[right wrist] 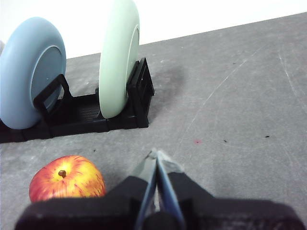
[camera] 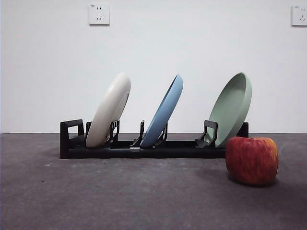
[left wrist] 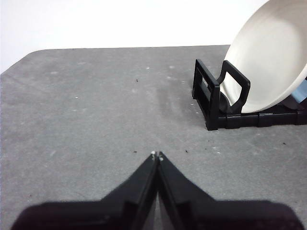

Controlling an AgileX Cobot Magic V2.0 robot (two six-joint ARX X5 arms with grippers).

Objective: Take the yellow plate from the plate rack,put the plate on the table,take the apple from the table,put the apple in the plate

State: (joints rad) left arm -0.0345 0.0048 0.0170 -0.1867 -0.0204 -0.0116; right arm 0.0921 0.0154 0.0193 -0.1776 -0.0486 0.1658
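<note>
On the dark grey bench (camera: 120, 196), the plate rack (camera: 144, 149) serves as landmark: long, low, black, with upright prongs, set before a white wall.

Item 1: yellow plate (camera: 109, 111), cream in tone, standing tilted in the rack's end slot farthest from the apple; also seen in the left wrist view (left wrist: 271, 57).

Item 2: light blue plate (camera: 164, 113), tilted in the rack's middle slot.

Item 3: sage green plate (camera: 231, 108), tilted in the rack's other end slot.

Item 4: apple (camera: 252, 160), red with yellow-orange streaks, resting on the bench just in front of the rack's green-plate end, stem upward in the right wrist view (right wrist: 66, 184).

Item 5: left gripper (left wrist: 157, 156), jaws pressed together, holding nothing, over bare bench well clear of the rack's cream-plate end.

Item 6: right gripper (right wrist: 156, 154), jaws closed tip to tip, empty, near the apple and short of the rack.

Item 7: two wall sockets (camera: 99, 14) above the rack, white. No brand, label or legible writing on any item.
</note>
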